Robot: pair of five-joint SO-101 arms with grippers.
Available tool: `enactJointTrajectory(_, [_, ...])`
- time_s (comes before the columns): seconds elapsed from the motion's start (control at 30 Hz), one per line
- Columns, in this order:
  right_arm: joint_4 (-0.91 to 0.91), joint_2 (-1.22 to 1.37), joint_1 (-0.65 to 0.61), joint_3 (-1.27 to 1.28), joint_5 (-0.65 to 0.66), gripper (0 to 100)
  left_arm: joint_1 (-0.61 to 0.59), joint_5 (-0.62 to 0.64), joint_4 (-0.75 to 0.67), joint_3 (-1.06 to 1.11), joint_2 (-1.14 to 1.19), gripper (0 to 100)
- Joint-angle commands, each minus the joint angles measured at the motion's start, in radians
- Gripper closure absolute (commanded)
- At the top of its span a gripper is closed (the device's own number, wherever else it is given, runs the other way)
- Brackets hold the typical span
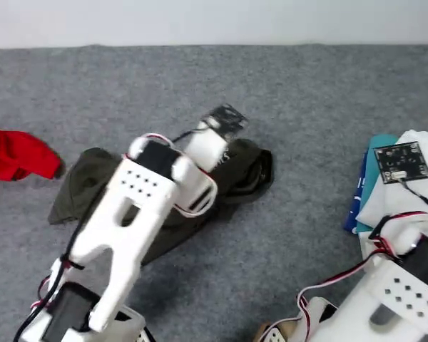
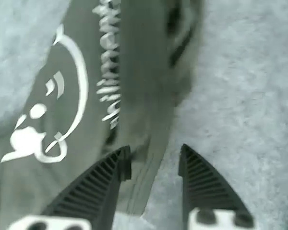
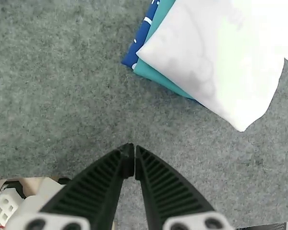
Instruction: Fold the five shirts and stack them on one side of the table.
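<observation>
Left tool hangs released over the dark green shirt at mid-table, its jaws either side of a folded edge of cloth that runs lengthwise away from them. Right tool is clenched on nothing above bare table, near the folded stack at the right edge. The left arm is far nearer the shirt, so the next fold looks to be its job.

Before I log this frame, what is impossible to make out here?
- red shirt: cut off by the high view's left edge; fold state unclear.
- dark shirt: middle covered by the left arm in the high view; print blurred in the left wrist view.
- stack of folded shirts: partly under the right arm in the high view; count uncertain.
</observation>
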Motion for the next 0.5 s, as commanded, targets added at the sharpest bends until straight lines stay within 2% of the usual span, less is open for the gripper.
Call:
enactJointTrajectory(0.0, [0.035, -0.01, -0.07, -0.014, 0.003, 98.7, -0.155, 0.002, 0.04, -0.002, -0.163, 87])
enactJointTrajectory(0.13, [0.03, -0.007, -0.278, -0.014, -0.051, 98.7, -0.427, -0.017, 0.077, -0.001, -0.302, 87])
enactJointTrajectory(0.33, [0.024, 0.087, -0.765, -0.012, -0.299, 98.7, -0.91, -0.175, 0.118, 0.001, -0.362, 87])
enactJointTrajectory(0.47, [-0.004, 0.242, -1.052, -0.015, -0.428, 98.9, -1.132, -0.285, 0.11, 0.001, -0.361, 87])
